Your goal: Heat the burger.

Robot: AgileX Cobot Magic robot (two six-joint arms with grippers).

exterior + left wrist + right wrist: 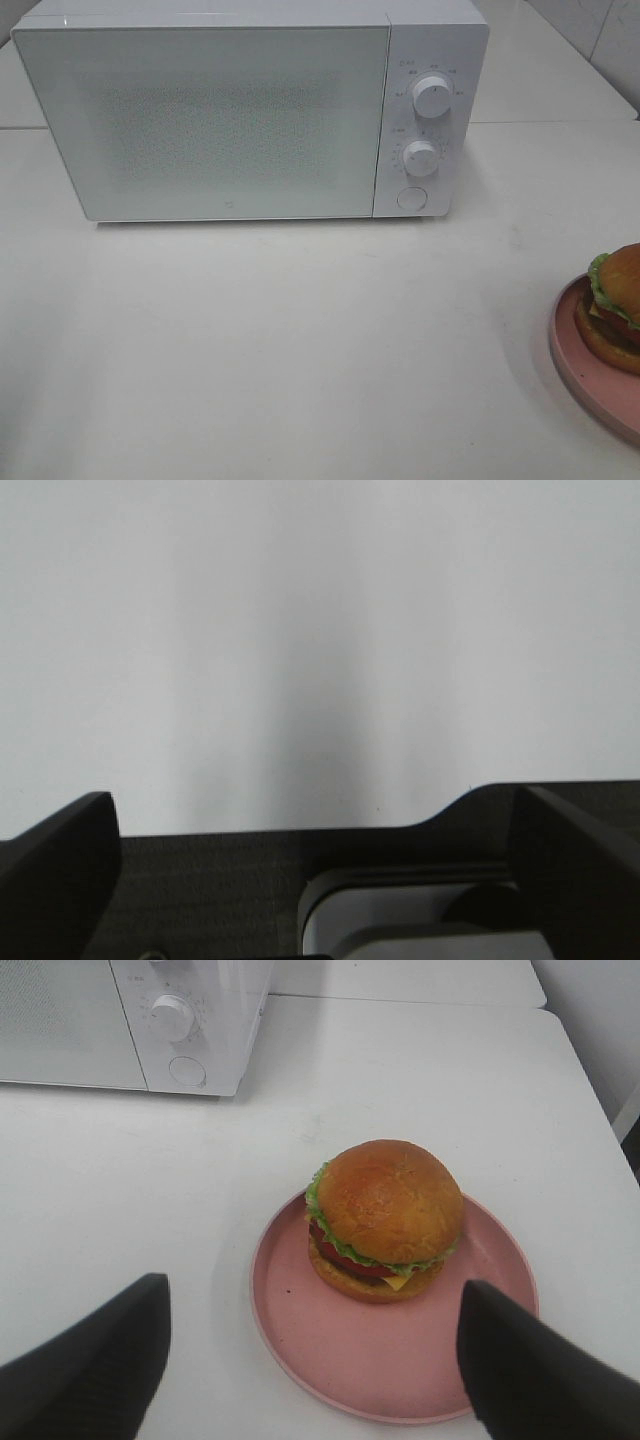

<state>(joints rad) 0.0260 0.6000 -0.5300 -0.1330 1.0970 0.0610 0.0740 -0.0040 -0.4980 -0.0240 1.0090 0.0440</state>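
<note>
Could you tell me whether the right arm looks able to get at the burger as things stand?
Probably yes. The right end effector hangs open above the burger, which sits uncovered on the pink plate with nothing between them; the microwave stands well off to the side.

Both hands: matte black, broad tapered fingers, finely ribbed texture.

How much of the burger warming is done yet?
Nothing looks done yet. The burger sits on the pink plate, and the microwave door is shut. The right end effector hovers open near the burger, holding nothing. Opening the door, loading and heating remain.
</note>
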